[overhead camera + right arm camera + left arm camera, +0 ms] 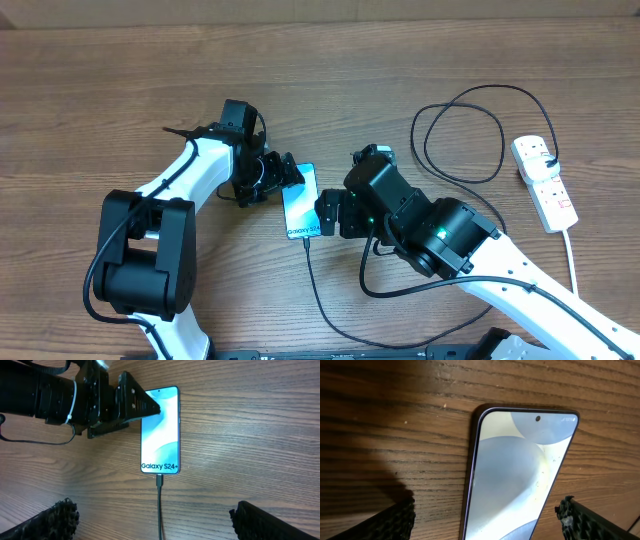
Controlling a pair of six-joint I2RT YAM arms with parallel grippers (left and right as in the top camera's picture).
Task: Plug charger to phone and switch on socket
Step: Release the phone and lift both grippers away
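A slim rectangular smartphone with a black edge and a light blue screen [300, 200] lies flat on the brown wood-grain table [100, 80], near the middle, screen up. In the right wrist view the words "Galaxy S24+" read along its lower end. The long thin black charger cable [160, 507] runs straight up to that end, and its small black plug tip [159, 480] sits in the phone's bottom port.

The left gripper [283, 177] hangs over the phone's upper left part. Its black ridged fingers [395, 520] are spread wide, one on each side of the phone, and grasp nothing. The right gripper [328, 215] is high above the table, near the phone's lower right corner. Its fingers [55, 520] are likewise parted, and the cable lies on the table far below the gap between them, untouched.

Well apart, at the right edge of the table, lies the white oblong power strip with two outlets [545, 185], its white cord [572, 250] trailing toward the near side. The black cable loops across the table and reaches the strip at its far outlet, where something dark sits. The pictures are too small to tell how the red switches stand.
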